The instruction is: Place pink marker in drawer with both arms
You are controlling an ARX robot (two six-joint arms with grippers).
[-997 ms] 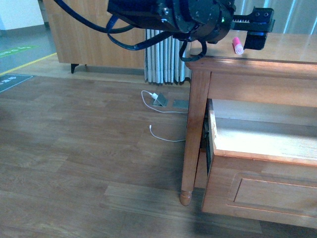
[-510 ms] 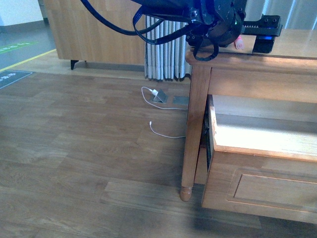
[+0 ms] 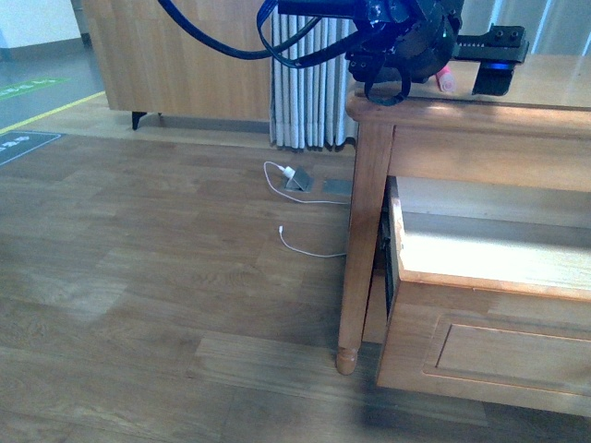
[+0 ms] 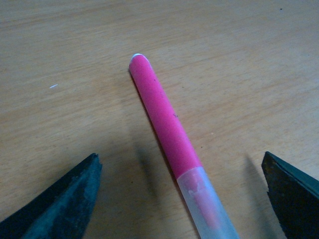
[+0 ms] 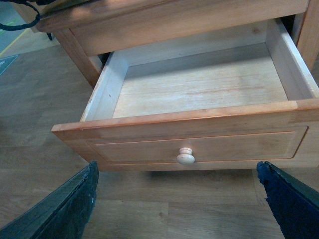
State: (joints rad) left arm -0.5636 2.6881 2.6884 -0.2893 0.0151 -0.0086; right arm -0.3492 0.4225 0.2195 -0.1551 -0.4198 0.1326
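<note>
The pink marker (image 4: pixel 167 124) lies flat on the wooden table top (image 4: pixel 60 45), its paler cap end nearest the wrist camera. My left gripper (image 4: pixel 179 158) is open, with one finger on each side of the marker and neither touching it. In the front view the left gripper (image 3: pixel 464 76) hovers over the table top, and only a bit of the marker (image 3: pixel 447 77) shows behind the wrist. The drawer (image 5: pixel 199 89) stands pulled open and empty, its round knob (image 5: pixel 185 156) facing my right gripper (image 5: pixel 175 168), which is open in front of it. The drawer also shows in the front view (image 3: pixel 489 268).
The table's left leg (image 3: pixel 355 258) stands beside the open drawer. White cables (image 3: pixel 294 177) lie on the wooden floor behind it. A wooden cabinet (image 3: pixel 175 65) and grey pleated panels (image 3: pixel 305 92) stand at the back.
My left arm has moved right and further over the table top, down toward the marker. The marker is now mostly hidden behind the wrist in the front view. The drawer has not moved.
</note>
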